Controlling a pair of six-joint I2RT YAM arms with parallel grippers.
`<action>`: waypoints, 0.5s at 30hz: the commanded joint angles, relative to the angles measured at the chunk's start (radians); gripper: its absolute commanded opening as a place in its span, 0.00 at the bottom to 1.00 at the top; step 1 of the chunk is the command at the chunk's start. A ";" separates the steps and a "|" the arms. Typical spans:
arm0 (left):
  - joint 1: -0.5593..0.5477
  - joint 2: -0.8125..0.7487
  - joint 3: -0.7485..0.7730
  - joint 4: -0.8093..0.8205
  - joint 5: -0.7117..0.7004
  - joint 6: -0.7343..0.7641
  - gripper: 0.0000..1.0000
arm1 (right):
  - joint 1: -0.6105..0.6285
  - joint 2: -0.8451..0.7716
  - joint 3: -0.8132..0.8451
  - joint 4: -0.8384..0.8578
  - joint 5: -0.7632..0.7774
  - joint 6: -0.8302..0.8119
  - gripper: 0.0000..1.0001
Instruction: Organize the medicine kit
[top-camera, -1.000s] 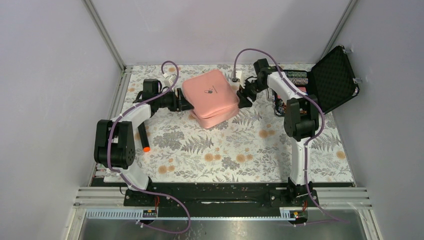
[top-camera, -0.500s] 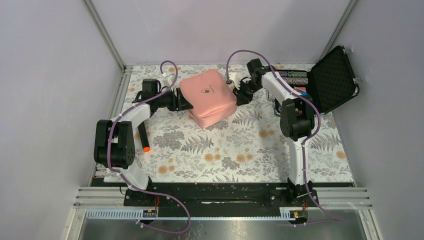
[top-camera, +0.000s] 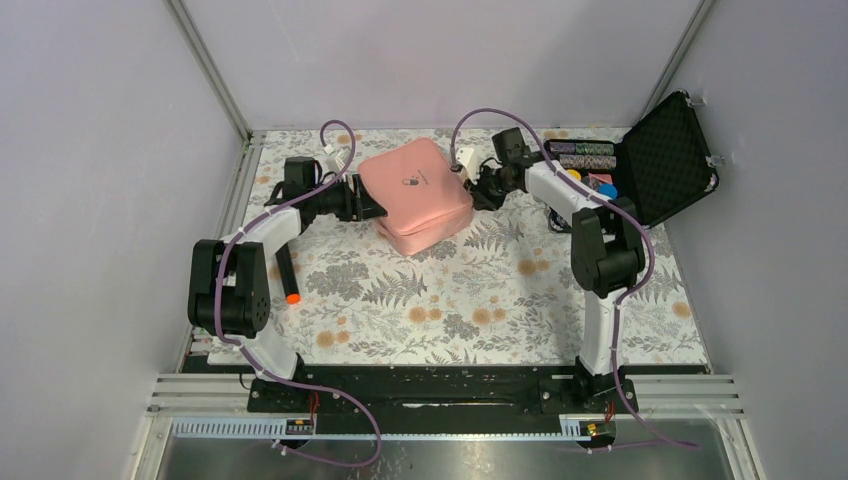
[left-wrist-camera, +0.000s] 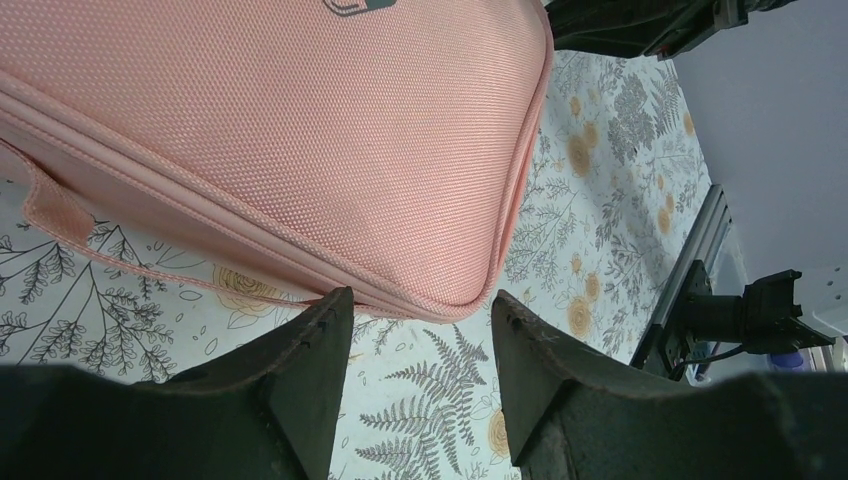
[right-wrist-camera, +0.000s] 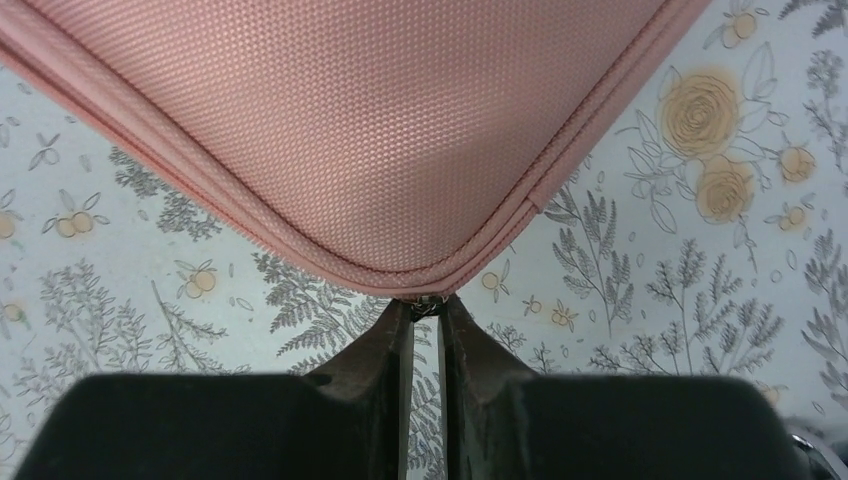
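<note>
Floral cloth under medicine kit, black case nearby; left gripper spread, right gripper pinching zipper pull.

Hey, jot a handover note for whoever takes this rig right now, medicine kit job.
Left claw: open, at the medicine kit's left corner, holding nothing.
Right claw: shut on the zipper pull at its right corner.
Kit: on the table, lid down, left of the open black case.
Done: pull gripped.
To do: run the zip; contents unseen.
</note>
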 joint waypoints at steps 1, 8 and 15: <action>0.005 -0.038 0.004 0.061 0.030 0.006 0.53 | -0.001 -0.060 -0.067 0.157 0.285 0.068 0.00; 0.005 -0.025 0.004 0.072 0.039 -0.013 0.53 | 0.003 -0.072 -0.138 0.302 0.400 0.087 0.00; 0.006 -0.030 -0.003 0.070 0.043 -0.006 0.52 | 0.003 -0.084 -0.173 0.223 0.155 -0.122 0.45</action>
